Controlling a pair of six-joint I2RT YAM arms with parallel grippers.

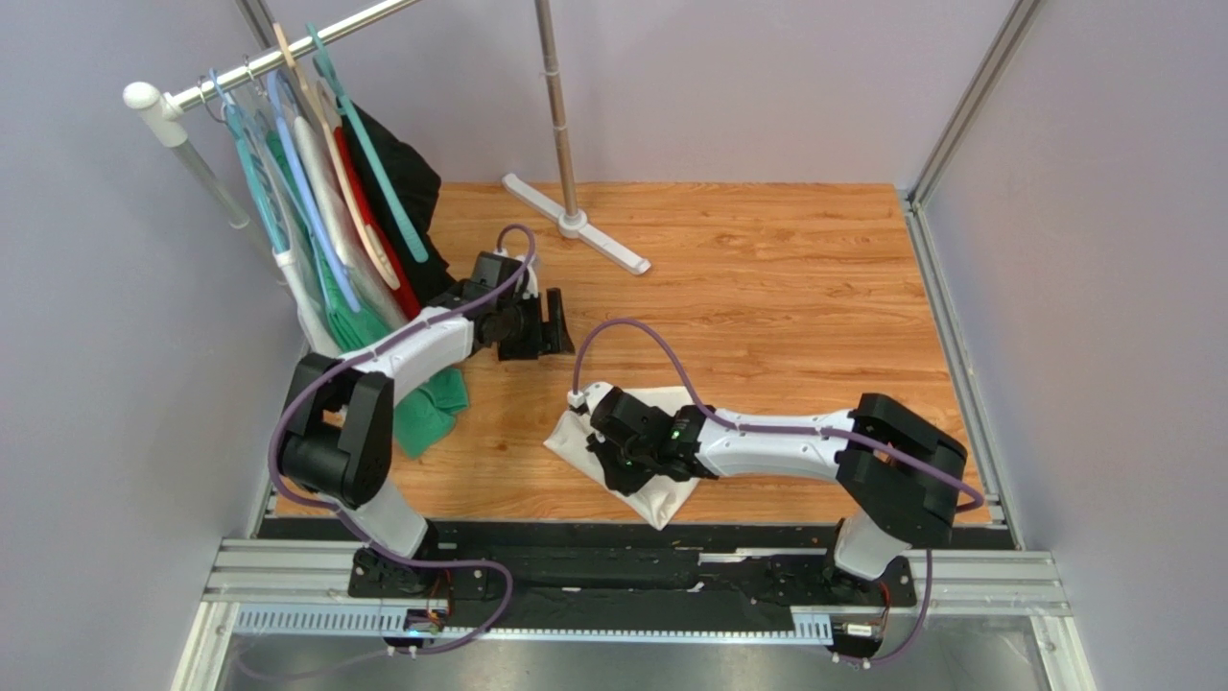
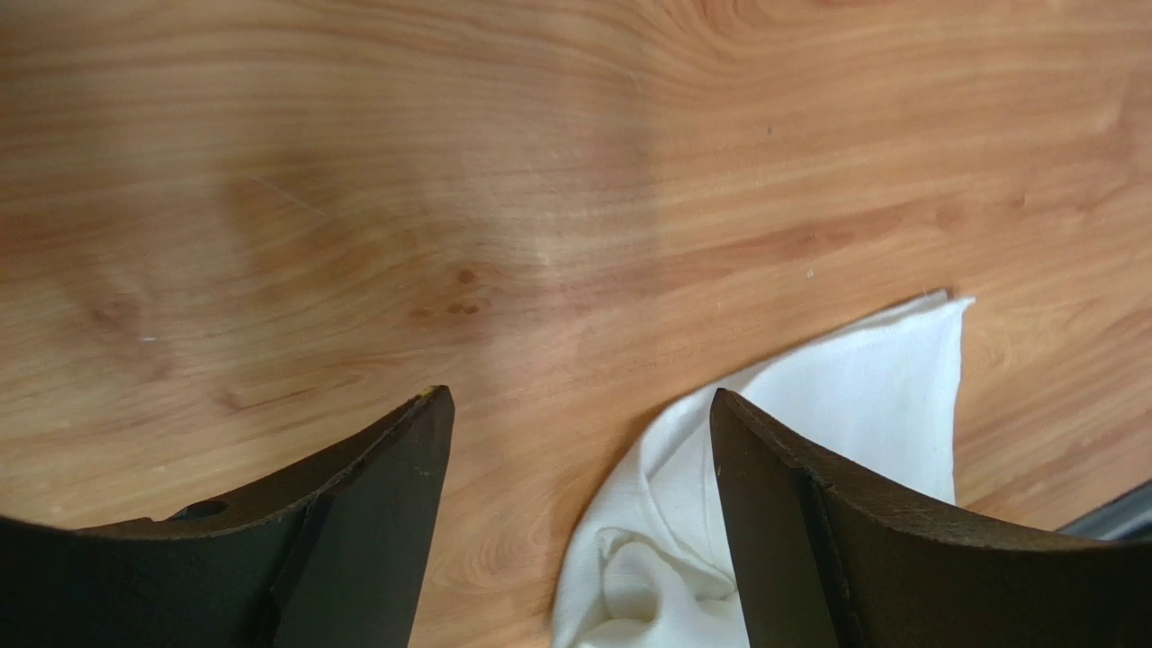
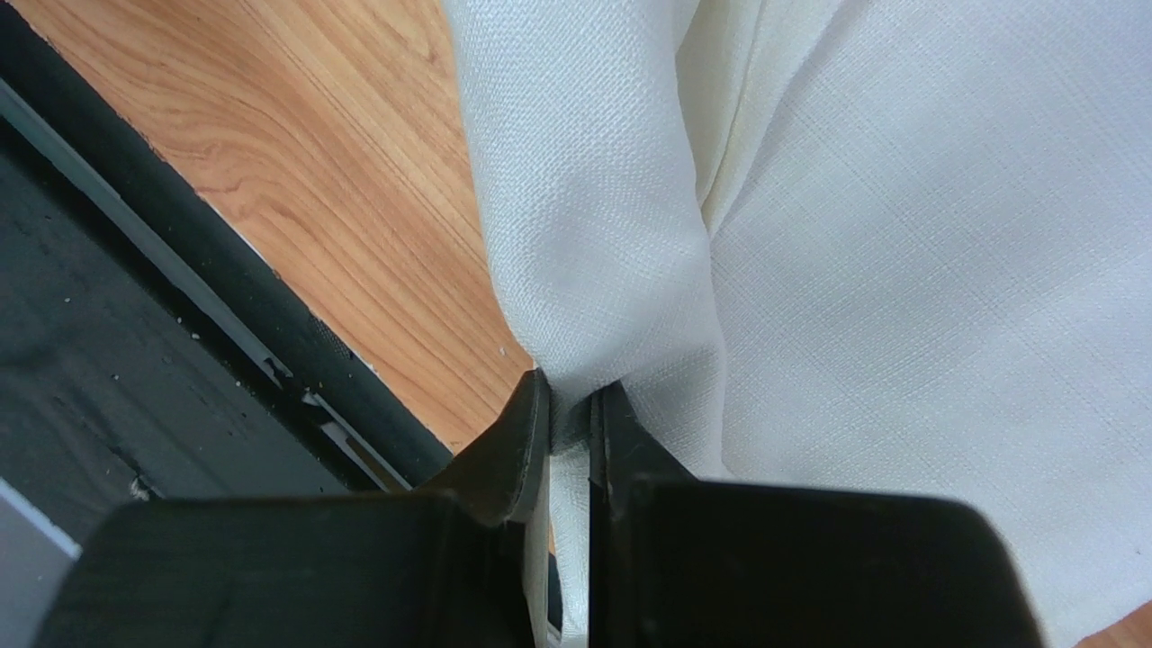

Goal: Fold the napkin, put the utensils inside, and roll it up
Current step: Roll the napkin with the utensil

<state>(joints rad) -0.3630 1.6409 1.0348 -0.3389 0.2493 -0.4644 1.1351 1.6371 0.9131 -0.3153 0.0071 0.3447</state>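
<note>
Entry: the napkin (image 1: 660,500). You find it lying on the wooden tabletop (image 1: 807,288), close to the near edge and just right of centre. It is plain white cloth with a fine woven texture that shows up close. It is not spread flat: it is gathered into a loose, roughly diamond-shaped heap with layers doubled over one another. One pointed corner rests flat on the wood, while the part beside it is rumpled into soft creases. A raised ridge of doubled cloth is pinched between the closed fingers of the right gripper (image 3: 571,405).
</note>
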